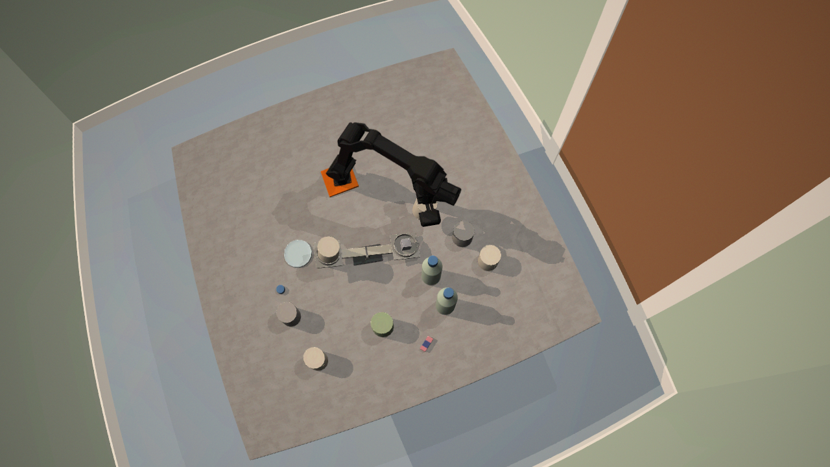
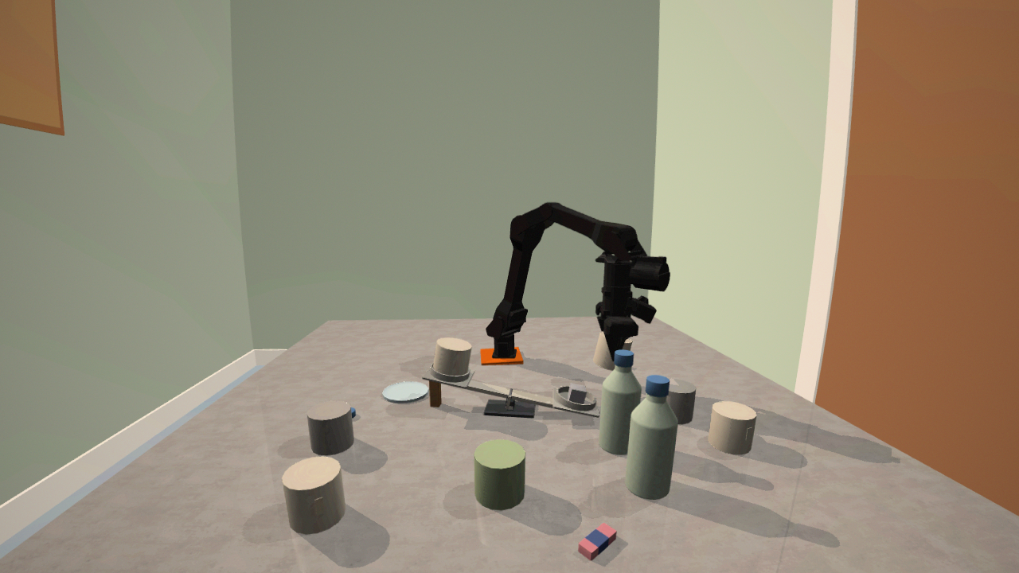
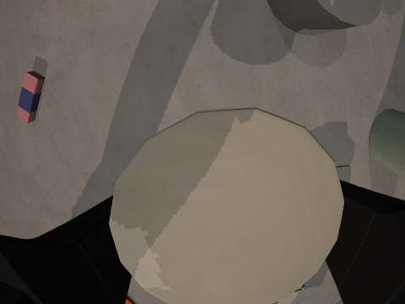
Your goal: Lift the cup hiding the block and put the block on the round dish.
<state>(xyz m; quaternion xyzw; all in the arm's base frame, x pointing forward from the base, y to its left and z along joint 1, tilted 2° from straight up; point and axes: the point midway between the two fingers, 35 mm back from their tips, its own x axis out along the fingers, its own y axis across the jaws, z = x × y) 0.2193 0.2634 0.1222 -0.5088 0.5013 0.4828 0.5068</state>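
My gripper (image 1: 428, 214) (image 2: 615, 352) (image 3: 221, 185) is shut on a beige cup (image 1: 416, 209) (image 2: 604, 352) (image 3: 236, 198) and holds it in the air, behind and right of the balance (image 1: 380, 250) (image 2: 484, 387). The cup's top fills the middle of the wrist view. The small grey block (image 1: 405, 244) (image 2: 577, 395) lies uncovered inside the ring on the balance's low right end. The other beige cup (image 1: 328, 250) (image 2: 452, 358) stands on the raised left end. The pale round dish (image 1: 297, 253) (image 2: 404, 391) lies just left of that end, with nothing on it.
Two green bottles (image 1: 431, 272) (image 2: 650, 452) stand right of the balance, near a grey cup (image 1: 462, 234) (image 2: 681, 402) and a beige one (image 1: 489, 257) (image 2: 732, 427). A green cup (image 1: 381, 323) (image 2: 499, 473) stands in front. A pink-and-navy block (image 3: 29, 97) shows in the wrist view.
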